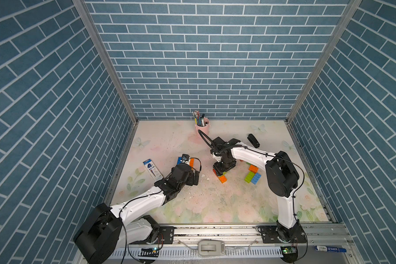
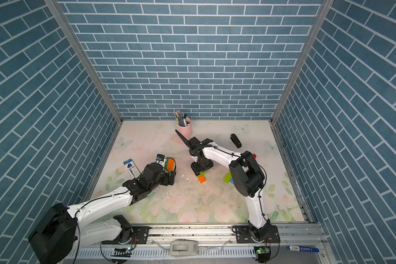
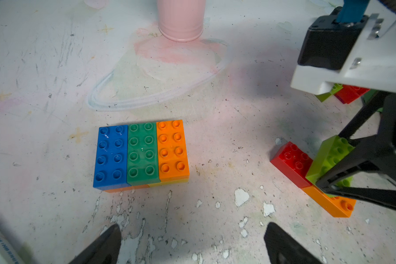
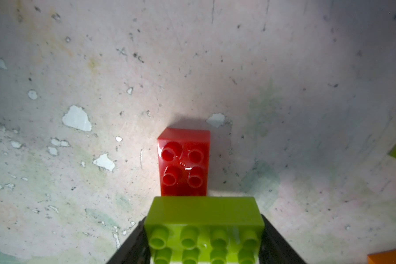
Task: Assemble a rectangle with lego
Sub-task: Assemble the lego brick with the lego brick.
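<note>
on the floral-printed worktop (image 1: 215,201), the flat slab of joined blue, green and orange plastic bricks (image 3: 141,155) lies left of centre, just ahead of my left pincer (image 3: 192,242). the pink cylindrical pen cup (image 1: 202,126) stands at the back edge. the lime plastic brick (image 4: 204,228) between my right pincer (image 4: 204,242) fingers sits over the red plastic brick (image 4: 183,162) near the centre. the black stapler (image 1: 253,140) lies toward the back right corner.

The walls (image 1: 215,68) show a blue brick pattern with white joints. The table (image 1: 192,205) is pale, printed with pink flowers, green leaves and butterflies, and flaked white in spots. A blue brick (image 3: 111,155), green brick (image 3: 142,153) and orange brick (image 3: 173,148) form stripes. Red brick (image 4: 184,162), lime brick (image 4: 204,219), pink cup (image 1: 202,128), black stapler (image 1: 253,140).
</note>
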`<control>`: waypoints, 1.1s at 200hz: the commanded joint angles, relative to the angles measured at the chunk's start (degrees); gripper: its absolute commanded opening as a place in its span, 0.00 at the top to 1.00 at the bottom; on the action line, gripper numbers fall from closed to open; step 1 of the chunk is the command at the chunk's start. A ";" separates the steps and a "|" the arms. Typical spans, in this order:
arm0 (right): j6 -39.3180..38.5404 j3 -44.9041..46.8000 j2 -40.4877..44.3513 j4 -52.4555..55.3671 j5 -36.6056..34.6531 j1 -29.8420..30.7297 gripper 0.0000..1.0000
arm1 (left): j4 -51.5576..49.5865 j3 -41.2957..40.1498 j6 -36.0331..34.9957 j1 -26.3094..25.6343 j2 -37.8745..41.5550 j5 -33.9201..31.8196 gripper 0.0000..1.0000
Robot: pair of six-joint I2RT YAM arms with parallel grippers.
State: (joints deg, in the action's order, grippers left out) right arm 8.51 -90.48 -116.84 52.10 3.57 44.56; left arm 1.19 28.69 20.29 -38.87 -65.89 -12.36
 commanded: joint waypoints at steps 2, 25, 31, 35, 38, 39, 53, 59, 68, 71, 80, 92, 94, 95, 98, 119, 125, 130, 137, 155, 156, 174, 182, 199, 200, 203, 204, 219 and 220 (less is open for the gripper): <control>-1.31 -1.37 -1.50 2.03 0.35 -0.26 0.70 | 0.30 -0.77 -0.57 0.29 -0.13 0.32 0.01; -1.15 -1.13 -1.63 2.21 0.29 -0.37 0.71 | 0.22 -0.90 -0.61 0.27 0.01 0.31 0.01; -1.05 -1.09 -1.64 2.29 0.27 -0.34 0.71 | 0.37 -0.90 -0.61 0.24 0.14 0.32 0.01; -0.96 -1.04 -1.64 2.26 0.25 -0.35 0.71 | 0.39 -0.96 -0.62 0.29 0.09 0.32 0.01; -0.88 -1.04 -1.60 2.29 0.21 -0.34 0.71 | 0.32 -0.97 -0.61 0.24 0.07 0.32 0.01; -0.87 -0.99 -1.62 2.34 0.21 -0.34 0.71 | 0.31 -0.99 -0.65 0.22 0.07 0.32 0.01; -0.53 -0.97 -1.73 2.53 0.13 -0.39 0.72 | 0.31 -0.99 -0.65 0.26 0.12 0.29 0.01; -0.43 -0.95 -1.81 2.69 0.11 -0.37 0.72 | 0.37 -1.00 -0.66 0.29 0.22 0.31 0.01; -0.26 -0.96 -1.81 2.81 0.04 -0.35 0.73 | 0.26 -0.96 -0.66 0.24 0.19 0.32 0.01; -0.18 -0.93 -1.82 2.84 0.03 -0.30 0.73 | 0.26 -0.92 -0.61 0.28 0.24 0.25 0.01; 0.22 -0.99 -1.92 3.18 -0.13 -0.35 0.74 | 0.22 -1.05 -0.61 0.29 0.40 0.27 0.01; 0.66 -0.94 -2.17 3.60 -0.26 -0.35 0.75 | 0.26 -1.04 -0.72 0.28 0.45 0.21 0.01; 0.70 -0.87 -2.21 3.62 -0.24 -0.35 0.75 | 0.23 -1.08 -0.68 0.22 0.53 0.16 0.01; 0.75 -0.85 -2.23 3.62 -0.24 -0.35 0.75 | 0.31 -1.08 -0.69 0.25 0.56 0.20 0.01; 0.84 -0.84 -2.32 3.69 -0.23 -0.30 0.76 | 0.27 -1.09 -0.70 0.25 0.52 0.17 0.01; 1.71 -0.67 -2.93 4.26 -0.51 -0.38 0.80 | 0.56 -1.26 -0.76 0.29 0.43 0.23 0.01; 2.09 -0.72 -3.12 4.41 -0.58 -0.35 0.81 | 0.64 -1.26 -0.71 0.29 0.42 0.17 0.01; 2.43 -0.75 -3.27 4.58 -0.54 -0.35 0.82 | 0.65 -1.24 -0.74 0.29 0.36 0.19 0.01; 2.69 -0.68 -3.46 4.77 -0.50 -0.35 0.84 | 0.74 -1.30 -0.76 0.28 0.26 0.24 0.01; 3.07 -0.06 -3.52 4.42 -0.32 -0.35 0.86 | 0.92 -1.36 -0.77 0.29 0.16 0.32 0.01; 3.08 -0.06 -3.55 4.42 -0.32 -0.35 0.86 | 0.96 -1.40 -0.77 0.29 0.11 0.32 0.01; 3.47 -0.06 -3.98 4.57 -0.62 -0.35 0.88 | 1.32 -1.53 -0.76 0.29 -0.04 0.27 0.01; 3.53 -0.14 -4.22 4.59 -0.59 -0.35 0.89 | 1.50 -1.52 -0.87 0.24 -0.12 0.32 0.01; 3.78 -0.14 -4.83 4.55 -0.84 -0.35 0.90 | 1.63 -1.61 -0.87 0.22 -0.24 0.32 0.01; 3.83 -0.18 -4.86 4.57 -0.89 -0.35 0.90 | 1.63 -1.61 -0.87 0.26 -0.22 0.32 0.01; 3.92 -0.20 -5.03 4.59 -1.01 -0.35 0.91 | 1.62 -1.62 -0.83 0.28 -0.25 0.31 0.01; 3.94 -0.21 -5.09 4.59 -1.10 -0.30 0.91 | 1.62 -1.62 -0.85 0.29 -0.23 0.31 0.01; 4.19 0.23 -5.55 4.71 -2.07 -0.37 0.92 | 1.71 -1.62 -0.96 0.29 -0.24 0.32 0.01; 4.17 0.27 -5.48 4.70 -2.07 -0.36 0.92 | 1.71 -1.62 -0.96 0.29 -0.22 0.32 0.01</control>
State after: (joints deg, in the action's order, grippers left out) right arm 10.72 -91.59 -118.13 54.06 3.51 44.34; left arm 2.24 28.18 20.03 -38.87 -65.89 -12.36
